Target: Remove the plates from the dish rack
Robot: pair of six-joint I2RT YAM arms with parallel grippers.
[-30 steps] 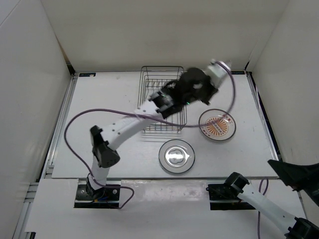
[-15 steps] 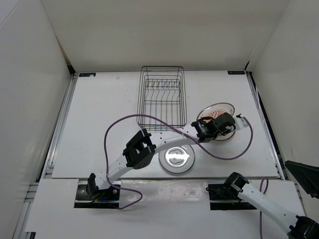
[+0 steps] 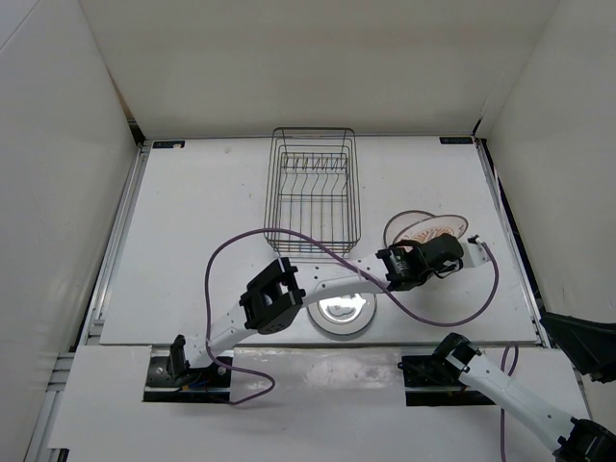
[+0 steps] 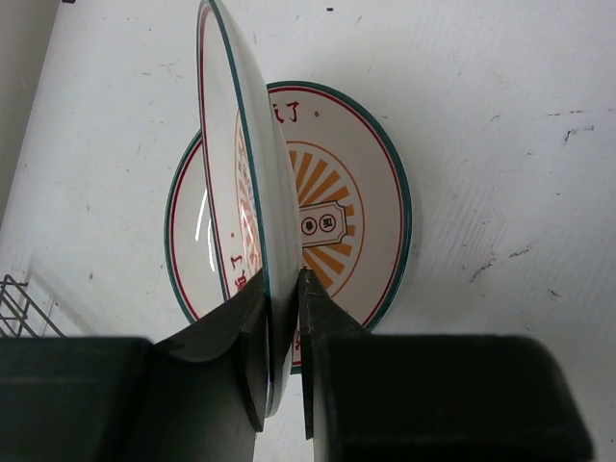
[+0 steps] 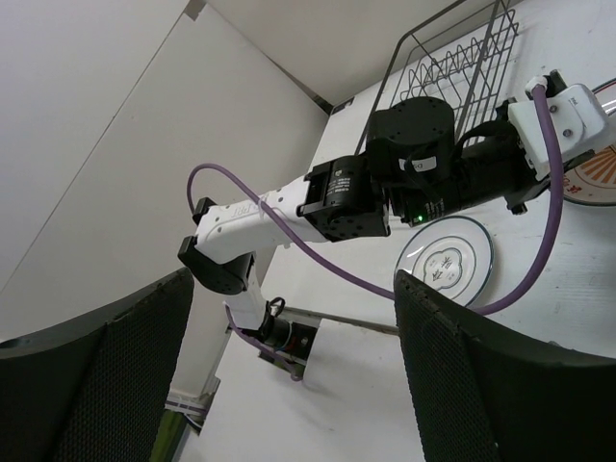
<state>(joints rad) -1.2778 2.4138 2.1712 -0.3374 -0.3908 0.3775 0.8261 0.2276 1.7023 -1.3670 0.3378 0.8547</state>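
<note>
Left gripper [image 4: 280, 289] clamped on an upright plate [image 4: 255, 231], drawn slightly further from the dish rack [image 3: 312, 192] than half a second ago, over the orange-patterned plate [image 4: 351, 192]; right gripper [image 5: 294, 289] spread wide, well apart from the rack

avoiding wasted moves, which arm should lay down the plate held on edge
Left. The left arm's fingers clamp the round white dark-rimmed plate on edge over the flat orange-patterned round plate; the right arm's fingers hang open at the near right corner.

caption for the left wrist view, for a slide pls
Left gripper pinches an upright plate by its rim over the orange sunburst plate lying flat on the table.
</note>
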